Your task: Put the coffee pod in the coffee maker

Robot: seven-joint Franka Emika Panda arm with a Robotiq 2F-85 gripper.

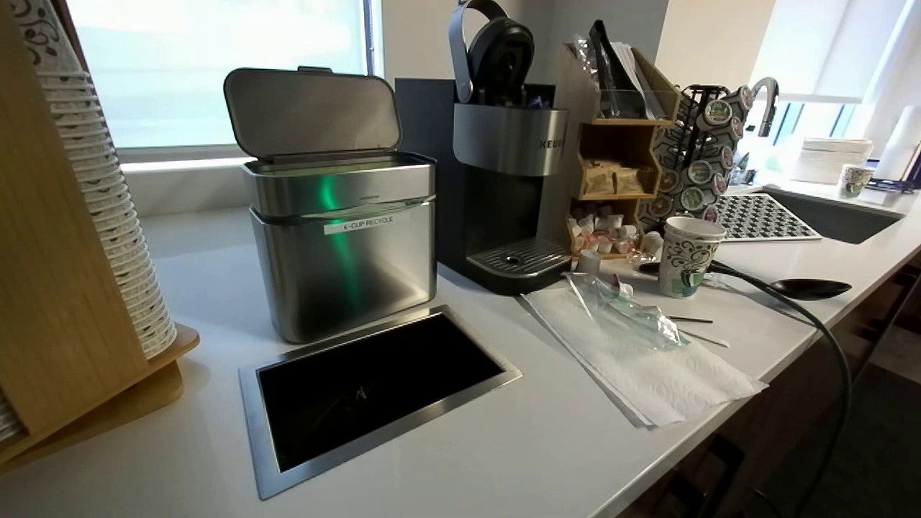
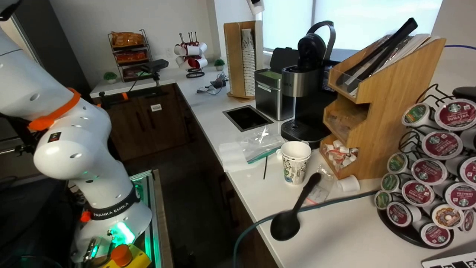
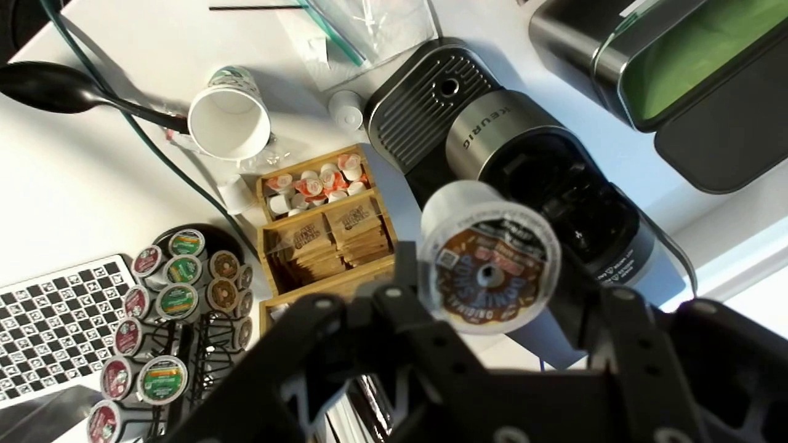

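Observation:
My gripper (image 3: 486, 264) shows in the wrist view, its dark fingers on either side of a whitish coffee pod (image 3: 489, 277). The pod is held by its sides, with its brown printed lid facing the camera and a small hole in the lid's middle. The coffee maker (image 3: 492, 126) lies beyond it, and the pod overlaps its head in the picture; the gap between them cannot be told. In both exterior views the coffee maker (image 1: 504, 137) (image 2: 292, 85) has its black top and handle raised. Gripper and held pod are out of both exterior views.
A steel bin (image 1: 345, 259) with raised lid stands beside the machine. A wooden organizer (image 2: 394, 111), patterned cup (image 1: 687, 259), spoon (image 2: 286, 225) and pod rack (image 2: 420, 171) are on the other side. Another pale pod (image 3: 346, 112) sits by the drip base. A counter opening (image 1: 381, 388) is in front.

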